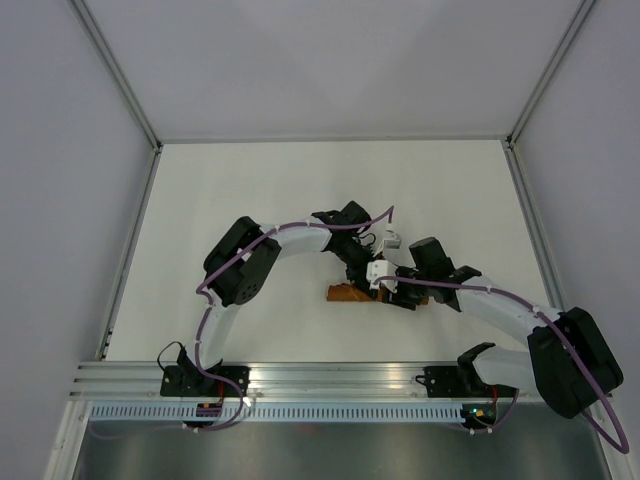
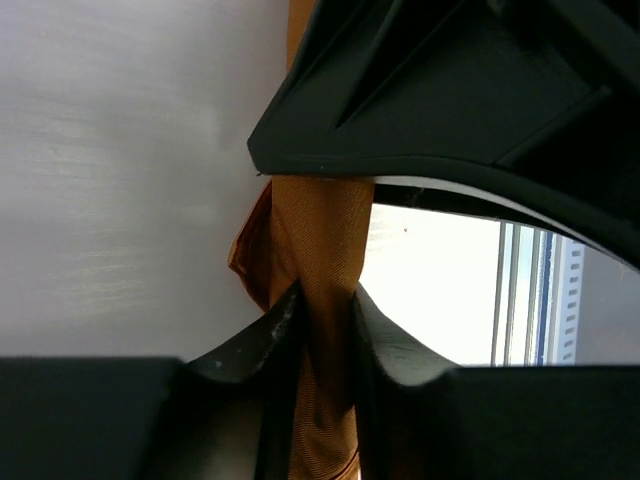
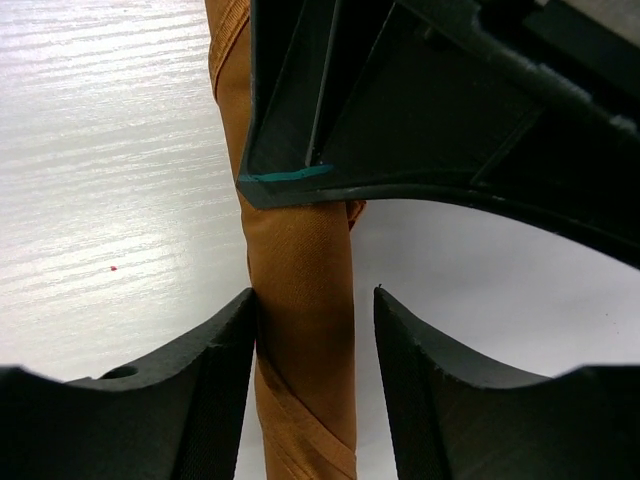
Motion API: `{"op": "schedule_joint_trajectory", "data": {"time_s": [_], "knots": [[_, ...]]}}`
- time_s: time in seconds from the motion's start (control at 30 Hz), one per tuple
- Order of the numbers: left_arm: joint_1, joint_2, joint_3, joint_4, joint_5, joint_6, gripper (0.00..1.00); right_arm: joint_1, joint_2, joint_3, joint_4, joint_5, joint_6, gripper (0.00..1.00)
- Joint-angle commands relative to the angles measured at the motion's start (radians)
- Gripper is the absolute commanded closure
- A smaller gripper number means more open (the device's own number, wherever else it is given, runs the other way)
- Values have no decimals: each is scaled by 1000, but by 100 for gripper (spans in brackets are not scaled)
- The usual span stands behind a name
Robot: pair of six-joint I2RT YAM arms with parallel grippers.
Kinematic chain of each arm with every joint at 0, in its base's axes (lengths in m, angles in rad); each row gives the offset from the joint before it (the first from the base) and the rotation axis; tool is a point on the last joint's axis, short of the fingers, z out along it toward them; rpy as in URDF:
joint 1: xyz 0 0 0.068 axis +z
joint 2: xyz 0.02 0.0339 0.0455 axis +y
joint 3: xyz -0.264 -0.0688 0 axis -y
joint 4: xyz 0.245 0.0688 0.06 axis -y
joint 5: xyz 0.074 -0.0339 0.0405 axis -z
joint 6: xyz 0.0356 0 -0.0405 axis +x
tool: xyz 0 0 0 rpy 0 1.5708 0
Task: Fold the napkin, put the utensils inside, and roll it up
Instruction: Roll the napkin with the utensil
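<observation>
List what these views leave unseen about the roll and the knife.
Knife: in no view; the rolled napkin would hide it.
Top view: left arm and right arm cover most of the roll.
Left wrist: left gripper and frame edge cut off both ends.
Right wrist: frame edges cut both ends; a black body covers part.

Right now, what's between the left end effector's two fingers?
The rolled orange napkin, touching both fingers; the left wrist view shows it.
</observation>
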Motion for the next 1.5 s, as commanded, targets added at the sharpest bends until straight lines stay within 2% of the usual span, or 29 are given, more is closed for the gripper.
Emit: {"op": "schedule_joint_trajectory", "data": {"time_s": [0.0, 0.17, 0.43, 0.67, 1.03, 1.23, 1.33, 1.47], "knots": [[12, 37, -35, -63, -139, -28, 67, 5, 5, -10, 21, 34, -19, 45], [15, -4, -35, -14, -138, -57, 59, 3, 7, -15, 13, 37, -20, 51], [30, -64, -40, 30, -141, -80, 57, 3, 31, -1, -18, 34, -20, 59], [51, -102, -40, 50, -135, -85, 54, 3, 46, 11, -32, 32, -17, 59], [107, -170, -32, 110, -133, -135, 54, 5, 80, 31, -35, 24, 12, 59], [134, -240, -75, 189, -246, -204, 56, 3, 82, 42, -39, 24, 30, 57], [151, -332, -150, 300, -348, -287, 57, 5, 85, 47, -47, 24, 32, 57], [156, -473, -283, 436, -498, -492, 57, 3, 88, 50, -52, 21, 35, 57]]}}
